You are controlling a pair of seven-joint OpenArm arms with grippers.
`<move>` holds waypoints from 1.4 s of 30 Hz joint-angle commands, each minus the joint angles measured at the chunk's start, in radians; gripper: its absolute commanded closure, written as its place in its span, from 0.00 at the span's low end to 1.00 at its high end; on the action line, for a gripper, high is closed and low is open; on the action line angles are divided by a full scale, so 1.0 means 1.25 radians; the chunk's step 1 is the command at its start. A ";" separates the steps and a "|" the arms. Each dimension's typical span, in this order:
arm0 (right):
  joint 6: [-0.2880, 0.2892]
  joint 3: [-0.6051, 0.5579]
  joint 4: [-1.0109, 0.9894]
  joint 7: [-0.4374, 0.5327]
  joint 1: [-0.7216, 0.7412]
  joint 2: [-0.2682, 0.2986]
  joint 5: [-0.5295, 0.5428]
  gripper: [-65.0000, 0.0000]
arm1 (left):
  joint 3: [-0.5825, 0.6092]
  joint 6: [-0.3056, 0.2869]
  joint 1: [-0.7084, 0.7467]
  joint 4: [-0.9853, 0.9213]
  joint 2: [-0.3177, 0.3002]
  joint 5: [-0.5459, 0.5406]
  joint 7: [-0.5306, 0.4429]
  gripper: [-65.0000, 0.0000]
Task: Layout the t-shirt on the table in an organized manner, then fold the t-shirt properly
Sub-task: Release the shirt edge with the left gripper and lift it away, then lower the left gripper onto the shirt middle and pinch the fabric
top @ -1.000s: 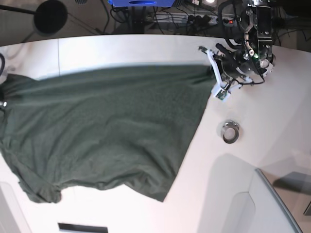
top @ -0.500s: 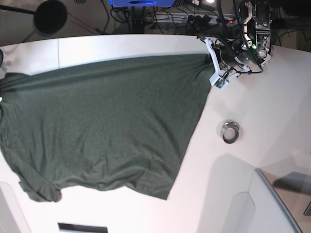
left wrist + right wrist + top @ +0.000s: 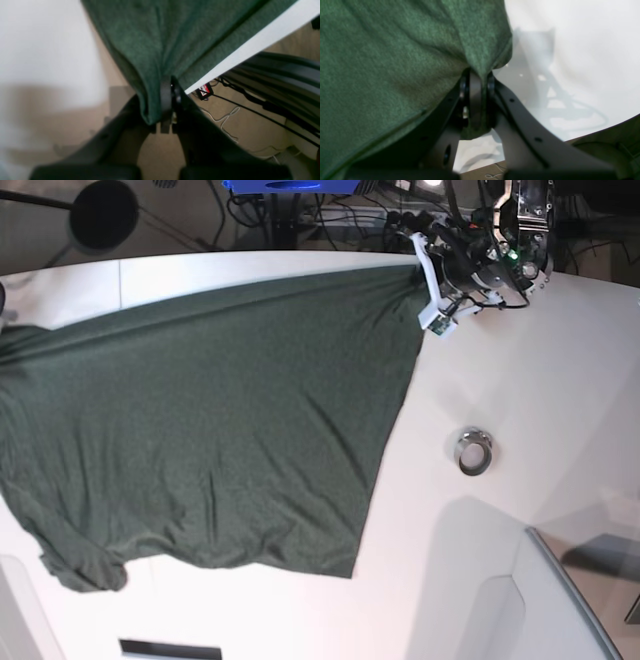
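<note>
1. A large white smooth tabletop (image 3: 520, 380) with a curved far edge and thin seam lines carries everything.
2. A plain dark green cloth t-shirt (image 3: 210, 420) lies spread across its left and middle part, reaching the far edge.
3. A small metal ring (image 3: 474, 451) sits on bare surface, right of the shirt and apart from it.

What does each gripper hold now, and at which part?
Both hold the dark green cloth t-shirt: the left gripper pinches a bunched corner, and the right gripper pinches a bunched fold at its edge.
</note>
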 commanded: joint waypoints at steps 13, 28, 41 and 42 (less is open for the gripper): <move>-0.128 0.119 0.014 0.017 0.016 0.032 0.001 0.21 | -0.007 0.002 0.046 0.117 -0.027 0.010 0.020 0.59; -0.128 0.128 0.039 0.024 0.033 0.032 0.000 0.21 | -0.202 0.002 -0.101 0.197 -0.027 0.005 0.156 0.59; -0.020 -0.179 -0.057 0.262 0.194 -0.014 -0.003 0.63 | 0.149 0.036 -0.523 -0.405 0.111 0.011 -0.169 1.00; -0.020 -0.180 -0.095 0.287 0.209 -0.014 -0.003 0.77 | 0.170 0.061 -0.533 -0.446 0.114 0.011 -0.204 1.00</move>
